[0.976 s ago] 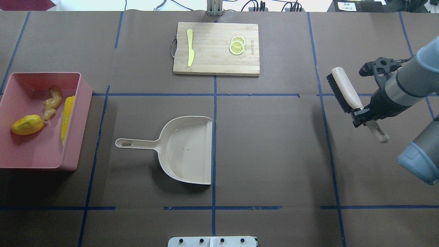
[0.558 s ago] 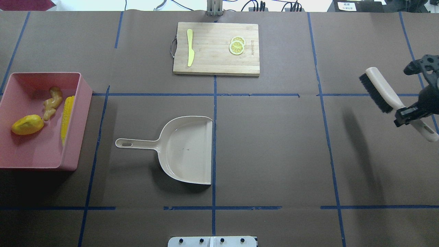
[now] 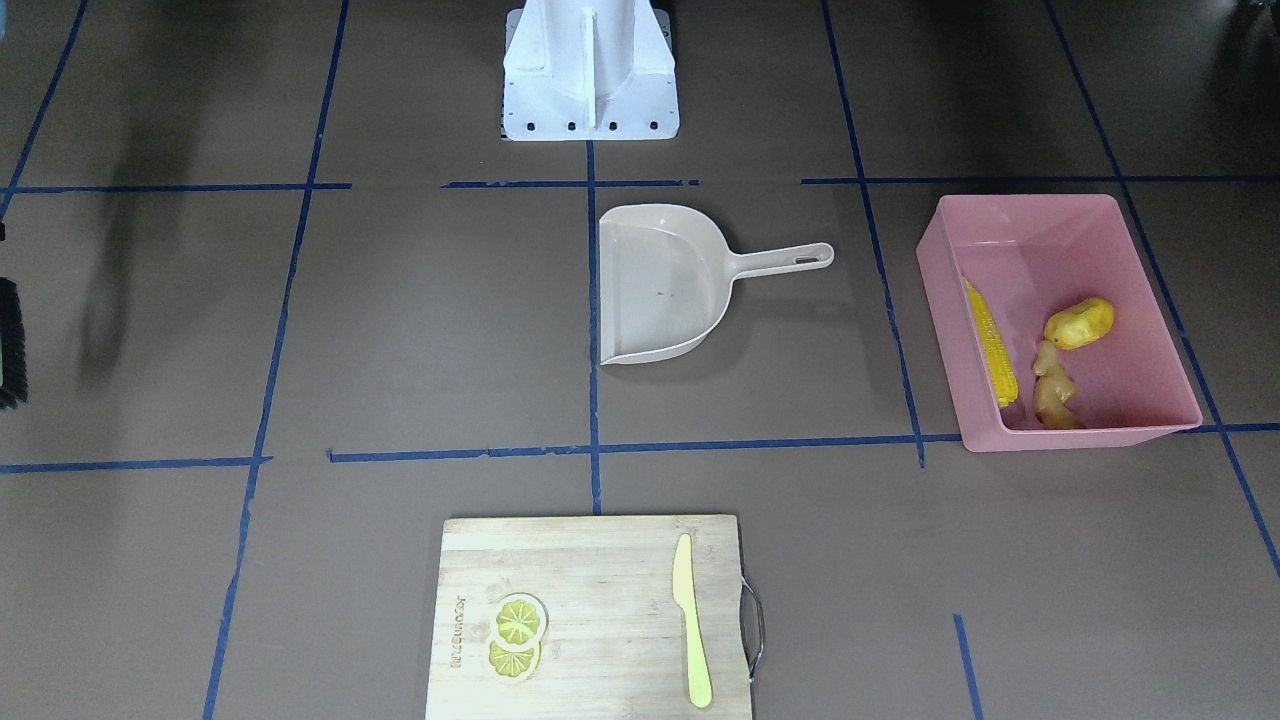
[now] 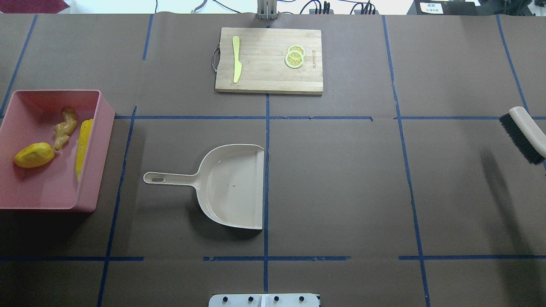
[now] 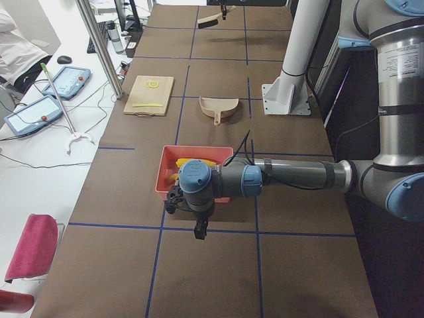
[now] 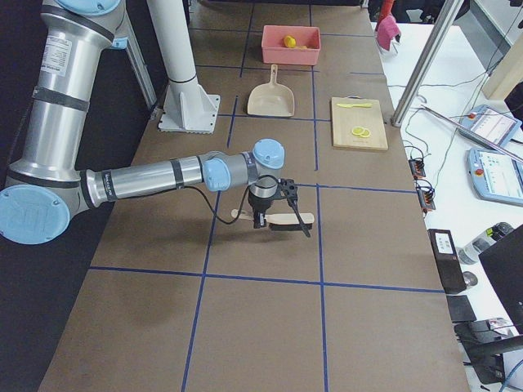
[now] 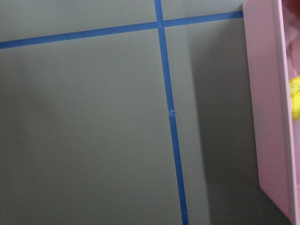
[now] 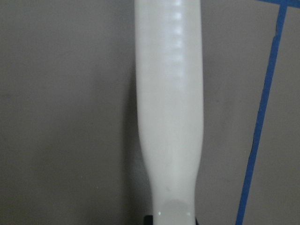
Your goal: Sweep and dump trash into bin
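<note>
My right gripper (image 6: 263, 219) hangs above the table far out on my right with the brush (image 4: 522, 133) at it, bristles clear of the surface. The brush's pale handle fills my right wrist camera, and those jaws stand about a quarter open, closed on it. My left gripper (image 5: 197, 222) hovers just beside the pink bin (image 4: 97, 170). It is empty, but I cannot tell its opening, since that wrist camera shows only table, the bin's wall and a bit of yellow inside it.

The trash lies inside the bin: the corn cob (image 4: 84, 145) along the wall nearest the dustpan (image 4: 232, 187), the ginger root (image 4: 65, 128) beside it, and the potato piece (image 4: 34, 154) further in. The dustpan sits empty mid-table, so I judge the dumping done.

These toys look light, hard and rounded, likely to roll. I'd push them with bristles rather than pinch them, and lift the dustpan by its handle.
</note>
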`<state>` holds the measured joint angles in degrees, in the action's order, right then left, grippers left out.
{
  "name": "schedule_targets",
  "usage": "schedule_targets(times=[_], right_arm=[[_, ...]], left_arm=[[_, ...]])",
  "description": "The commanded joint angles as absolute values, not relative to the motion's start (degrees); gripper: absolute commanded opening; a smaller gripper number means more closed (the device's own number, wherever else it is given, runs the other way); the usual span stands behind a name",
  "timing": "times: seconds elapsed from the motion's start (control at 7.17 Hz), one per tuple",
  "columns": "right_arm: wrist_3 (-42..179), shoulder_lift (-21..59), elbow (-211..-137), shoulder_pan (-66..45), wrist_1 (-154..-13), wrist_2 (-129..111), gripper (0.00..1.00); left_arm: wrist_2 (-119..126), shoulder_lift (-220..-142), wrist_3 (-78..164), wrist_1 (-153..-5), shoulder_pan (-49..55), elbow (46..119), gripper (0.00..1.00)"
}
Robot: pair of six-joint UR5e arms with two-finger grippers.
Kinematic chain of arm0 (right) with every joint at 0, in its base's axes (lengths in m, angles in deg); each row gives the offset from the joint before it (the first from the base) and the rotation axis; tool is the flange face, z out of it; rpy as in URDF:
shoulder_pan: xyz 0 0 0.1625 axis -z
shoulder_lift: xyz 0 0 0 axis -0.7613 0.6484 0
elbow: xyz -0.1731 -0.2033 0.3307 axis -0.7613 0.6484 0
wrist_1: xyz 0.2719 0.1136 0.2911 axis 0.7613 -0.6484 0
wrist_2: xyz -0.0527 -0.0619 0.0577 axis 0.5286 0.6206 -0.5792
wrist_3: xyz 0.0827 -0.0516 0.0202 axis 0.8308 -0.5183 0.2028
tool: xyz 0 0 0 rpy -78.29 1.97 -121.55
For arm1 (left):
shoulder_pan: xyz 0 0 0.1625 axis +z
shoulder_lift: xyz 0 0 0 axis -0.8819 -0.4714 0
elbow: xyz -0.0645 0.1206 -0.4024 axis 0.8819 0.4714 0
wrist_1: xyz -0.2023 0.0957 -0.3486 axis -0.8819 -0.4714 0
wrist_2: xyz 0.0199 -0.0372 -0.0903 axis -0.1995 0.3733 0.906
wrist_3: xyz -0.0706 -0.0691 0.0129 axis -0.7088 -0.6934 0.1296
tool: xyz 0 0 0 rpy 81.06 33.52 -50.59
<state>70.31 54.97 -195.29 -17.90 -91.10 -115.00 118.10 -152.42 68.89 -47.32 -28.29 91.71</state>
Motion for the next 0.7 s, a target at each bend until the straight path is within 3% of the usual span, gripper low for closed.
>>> schedule_targets(times=[0.0,0.56], right_arm=[[82.52,58.67,-193.24,-16.96,-77.76,-115.23,0.00],[95.75,60.62,-185.87,-8.09,-59.63,-112.69,0.00]], left_arm=[[117.96,-152.52,68.80,-47.66,-28.30,91.78,1.00],[118.14,-152.44,68.72,-47.49,-28.30,91.86,1.00]])
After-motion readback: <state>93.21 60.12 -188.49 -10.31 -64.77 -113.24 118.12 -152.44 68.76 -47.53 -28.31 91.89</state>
